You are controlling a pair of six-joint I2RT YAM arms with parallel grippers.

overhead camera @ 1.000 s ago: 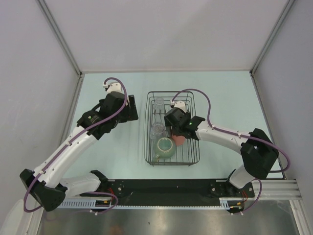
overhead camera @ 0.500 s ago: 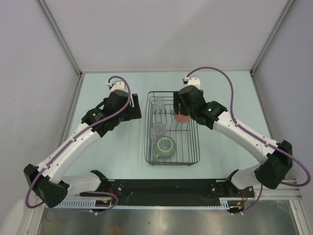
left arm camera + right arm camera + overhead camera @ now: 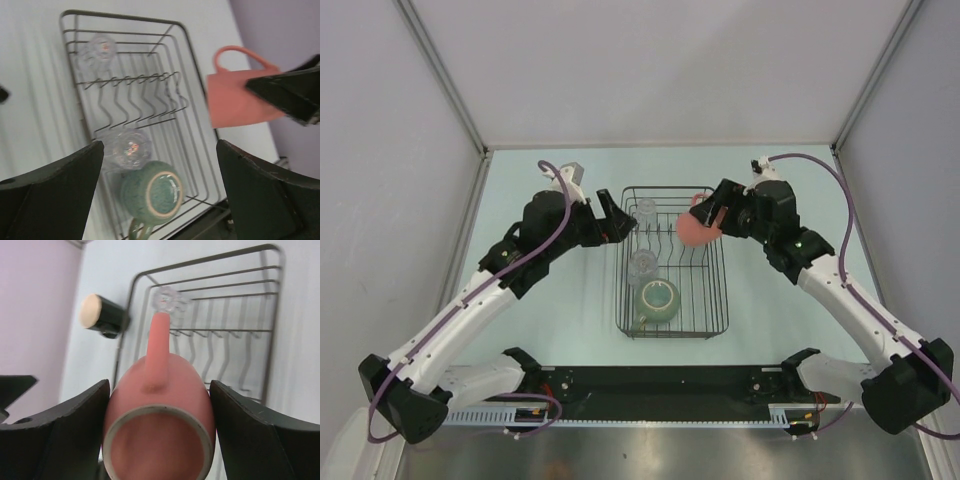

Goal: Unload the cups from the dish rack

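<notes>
While hanging over the far right corner of the rectangular black wire dish rack (image 3: 623, 300), tipped onto its side: smooth salmon-pink mug (image 3: 692, 232) with a loop handle. Clamped across the body by the right gripper (image 3: 705, 222), jaws spread wide to span it and pressed against both flanks. Base turned back toward the wrist, ringed by a paler edge, handle uppermost and pointing away. From the left wrist, a pink block topped by its loop handle, past the rack's right rim, soft at the edges.

Over on the other side, hovering just beside the rack's far left edge: left gripper (image 3: 616, 220), spread fully apart, holding nothing.

Down in the rack, three more. At the near end, sage-green handled mug (image 3: 658, 300), pale ring facing up, mouth or foot hard to tell. Right beside it, clear glass tumbler (image 3: 641, 265). Beyond the row of plate-slot wires (image 3: 150, 77), second clear glass tumbler (image 3: 645, 210) in the far left corner. Both little more than glints.

Outside the rack's left side, on the pale green worktop (image 3: 770, 310): small dark cylindrical cup (image 3: 102, 316) with a pale round end, caught only by the right wrist camera. Upright or toppled, impossible to say. Covered from overhead by the left arm (image 3: 480, 290).
</notes>
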